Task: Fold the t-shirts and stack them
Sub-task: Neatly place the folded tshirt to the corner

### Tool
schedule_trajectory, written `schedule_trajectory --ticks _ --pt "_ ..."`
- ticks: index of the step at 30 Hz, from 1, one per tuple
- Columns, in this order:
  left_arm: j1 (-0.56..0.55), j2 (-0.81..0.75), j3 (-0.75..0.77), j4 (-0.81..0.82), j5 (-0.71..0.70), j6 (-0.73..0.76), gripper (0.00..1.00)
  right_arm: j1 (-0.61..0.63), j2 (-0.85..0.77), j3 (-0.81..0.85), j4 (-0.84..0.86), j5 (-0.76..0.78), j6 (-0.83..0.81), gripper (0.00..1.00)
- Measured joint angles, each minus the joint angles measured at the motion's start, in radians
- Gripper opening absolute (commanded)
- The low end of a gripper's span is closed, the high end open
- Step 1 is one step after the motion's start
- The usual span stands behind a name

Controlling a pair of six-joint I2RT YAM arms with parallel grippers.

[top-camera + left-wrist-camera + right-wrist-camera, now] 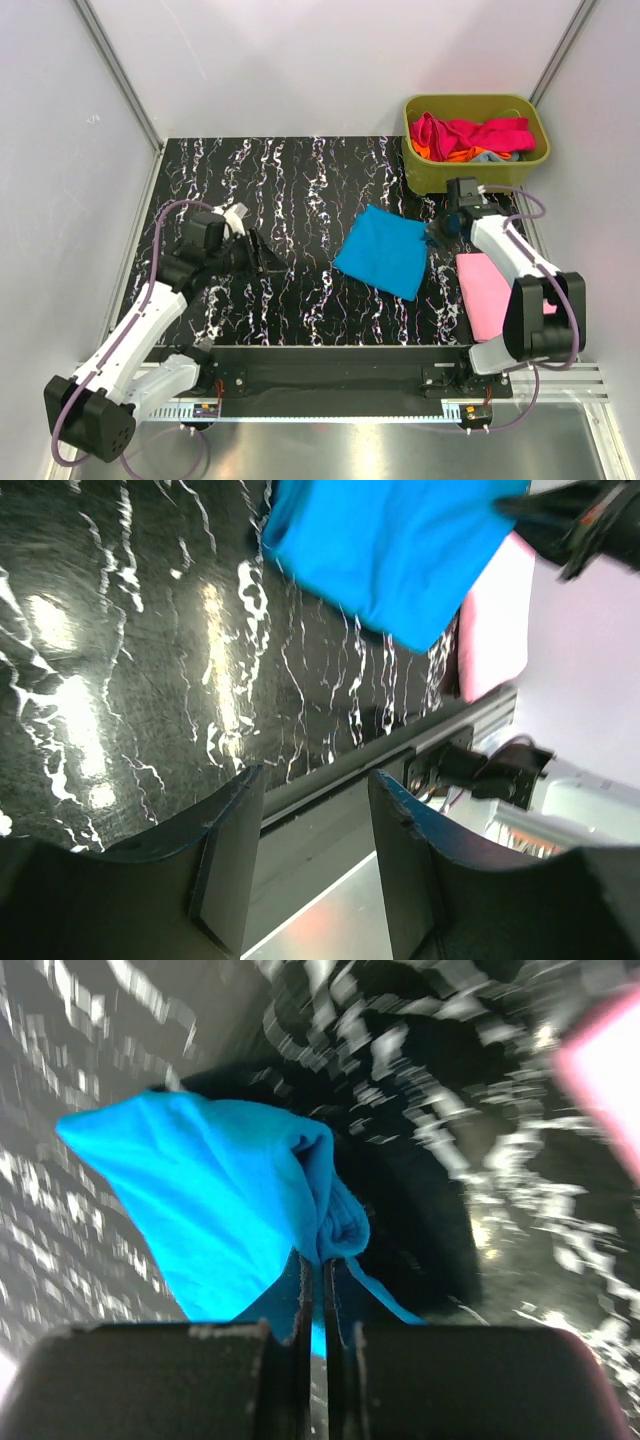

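Observation:
A folded bright cyan-blue t-shirt [383, 250] lies at the table's middle right. My right gripper [436, 232] is shut on its right edge; in the right wrist view the cloth [230, 1210] bunches between the closed fingers [305, 1290]. A folded light pink t-shirt [484, 284] lies to the right, under the right arm. My left gripper [262, 262] is open and empty over the table's left side; its wrist view shows the blue shirt [390, 550] and the pink shirt [495, 630] far off. Magenta, red and orange shirts [470, 137] fill the tub.
The olive-green plastic tub [476, 170] stands at the back right corner, close behind my right gripper. The black marbled table [300, 190] ends in a metal rail [330, 360] at the front. Grey walls close in the sides and back.

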Motion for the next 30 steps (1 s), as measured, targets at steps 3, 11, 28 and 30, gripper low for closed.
schedule_trajectory --ticks 3,11,28,30 --pt "-0.044 0.000 -0.002 0.002 0.000 0.014 0.51 -0.029 -0.045 0.029 -0.076 0.096 0.034 0.00" --pt "-0.128 -0.002 -0.032 -0.010 0.004 0.053 0.51 -0.124 -0.064 0.156 -0.222 0.288 0.094 0.00" --pt "-0.067 0.085 -0.009 -0.020 0.093 0.156 0.51 -0.264 -0.073 0.433 -0.431 0.397 0.084 0.00" --pt "-0.041 0.085 -0.010 -0.019 0.111 0.163 0.51 -0.270 -0.076 0.451 -0.446 0.409 0.079 0.00"
